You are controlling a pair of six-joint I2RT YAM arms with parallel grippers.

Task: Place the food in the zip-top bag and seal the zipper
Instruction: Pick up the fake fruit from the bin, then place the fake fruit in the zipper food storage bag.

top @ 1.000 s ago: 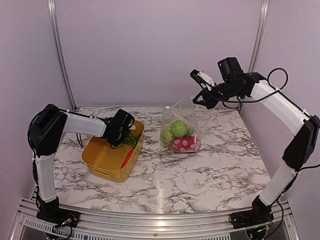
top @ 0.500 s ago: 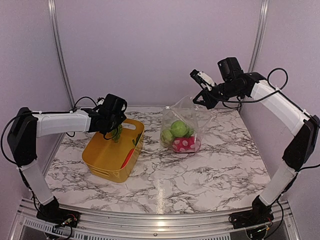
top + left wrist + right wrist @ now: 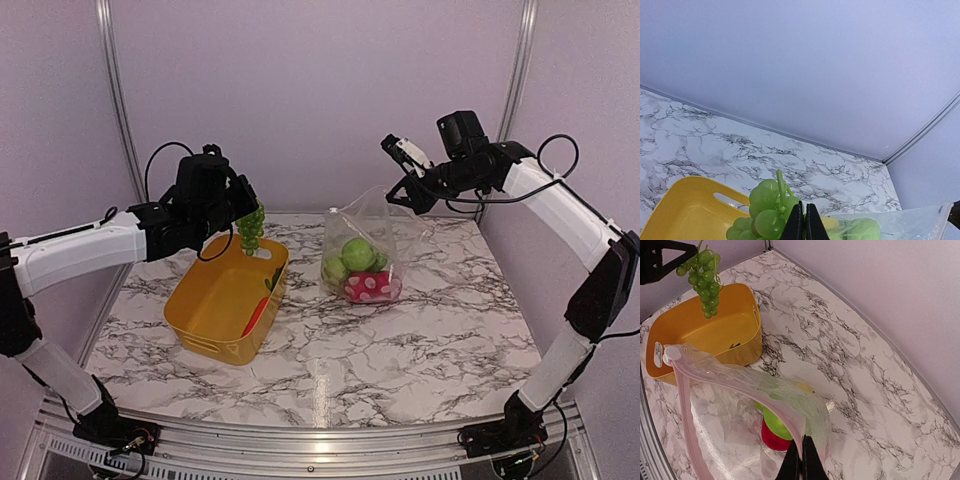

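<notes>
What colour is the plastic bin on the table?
Yellow; the bin shows best in the top external view.

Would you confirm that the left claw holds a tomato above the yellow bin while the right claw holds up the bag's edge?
Not quite: the left claw holds green grapes, not a tomato, as the top external view shows; the rest stands.

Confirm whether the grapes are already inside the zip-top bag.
No, the grapes hang from the left gripper over the yellow bin, apart from the zip-top bag.
</notes>
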